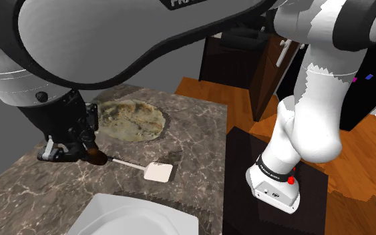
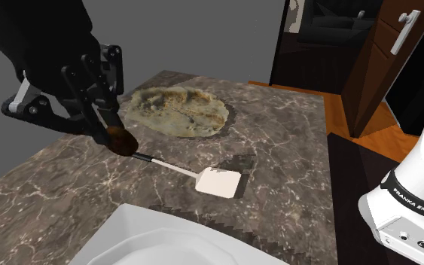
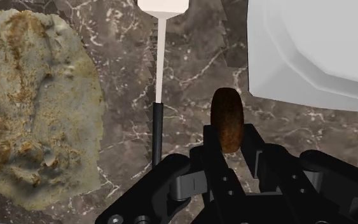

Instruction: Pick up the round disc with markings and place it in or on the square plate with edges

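Round mottled tan disc (image 1: pixel 131 120): flat on the marbled counter (image 1: pixel 196 127), to one side of the spatula (image 1: pixel 158 172), near the claw (image 2: pixel 112 129) but apart from it. Claw: clenched on a brown oval lump (image 3: pixel 227 119), just beside the spatula's dark handle end. White square plate (image 3: pixel 311 57): on the spatula's other side from the disc.

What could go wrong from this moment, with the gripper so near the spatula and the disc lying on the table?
1. The gripper sits at the brown oval lump beside the spatula's handle, not at the mottled round disc, so it may lift the wrong thing.
2. The disc lies flat and thin on the dark veined table, so gripping it may fail.
3. The spatula lies between the disc and the white square plate, so it could be dragged along.
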`<control>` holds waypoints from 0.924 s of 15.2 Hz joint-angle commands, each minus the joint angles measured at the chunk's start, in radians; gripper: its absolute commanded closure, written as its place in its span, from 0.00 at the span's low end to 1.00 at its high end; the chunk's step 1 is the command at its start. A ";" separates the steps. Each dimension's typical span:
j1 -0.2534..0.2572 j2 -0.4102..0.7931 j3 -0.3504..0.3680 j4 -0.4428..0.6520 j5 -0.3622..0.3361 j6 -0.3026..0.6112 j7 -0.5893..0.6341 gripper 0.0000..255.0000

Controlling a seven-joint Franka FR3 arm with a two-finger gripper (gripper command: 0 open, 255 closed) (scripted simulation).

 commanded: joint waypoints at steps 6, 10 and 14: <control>0.090 -0.024 0.060 -0.020 0.015 -0.019 0.149 1.00; 0.150 -0.007 0.094 0.006 0.011 -0.041 0.240 1.00; 0.224 0.030 0.128 0.058 -0.004 -0.072 0.341 1.00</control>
